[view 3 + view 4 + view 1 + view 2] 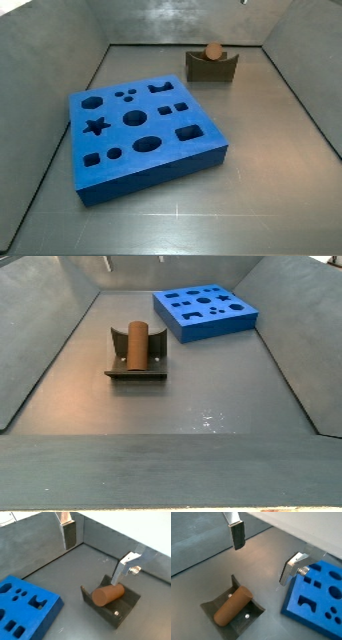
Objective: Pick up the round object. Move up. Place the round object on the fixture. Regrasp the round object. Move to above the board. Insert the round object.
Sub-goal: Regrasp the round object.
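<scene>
Grey metal floor [254, 150] enclosed by sloping grey walls [34, 366]. Round object [134, 342] lying on its side in the notch of the fixture [135, 368], resting on it and touched by nothing else; seen end-on in a side view [213, 49], lengthwise in both wrist views [107, 594] [232, 605]. Fixture [211, 67] standing on the floor near the back wall, well apart from the board [140, 125]. Board [203, 311] lying flat, blue, with star, round, oval and rectangular cutouts; one corner visible in each wrist view [27, 607] [318, 594]. Gripper [97, 544] raised above the fixture, jaws spread wide and empty, apart from the round object; also visible in a wrist view [264, 554]. Fingers [69, 534] [237, 534] as silver plates with dark pads, one on each side of the fixture. Gripper out of frame but for its fingertips in both side views.
</scene>
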